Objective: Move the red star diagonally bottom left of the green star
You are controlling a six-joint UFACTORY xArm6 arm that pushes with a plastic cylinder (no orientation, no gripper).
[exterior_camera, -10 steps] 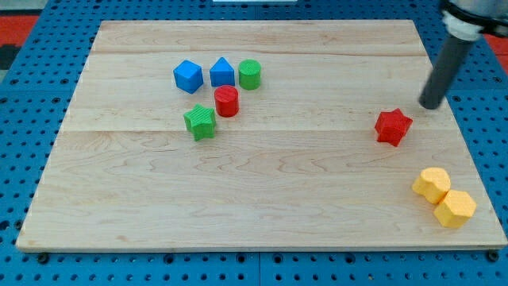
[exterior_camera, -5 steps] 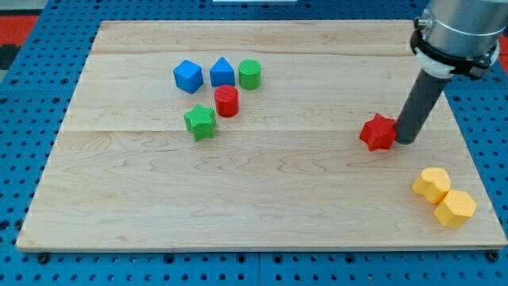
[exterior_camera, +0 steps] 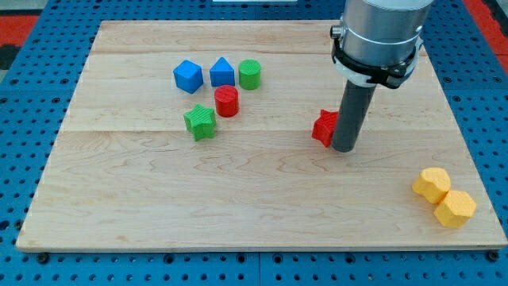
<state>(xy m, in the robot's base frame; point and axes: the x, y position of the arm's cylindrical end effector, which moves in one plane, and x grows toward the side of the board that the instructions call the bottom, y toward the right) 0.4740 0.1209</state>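
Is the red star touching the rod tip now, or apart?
Touching: my tip presses against the red star on its right side, partly hiding it.

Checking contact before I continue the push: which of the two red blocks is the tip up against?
The red star, right of the board's centre; my tip sits against its right side. The red cylinder stands far off to the view's left, beside the green star.

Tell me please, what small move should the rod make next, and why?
Probably keep pushing toward the view's left, angling slightly toward the bottom. My tip sits against the right side of the red star, and the green star lies far to the left at a similar height, so the goal spot below-left of it is not yet reached.
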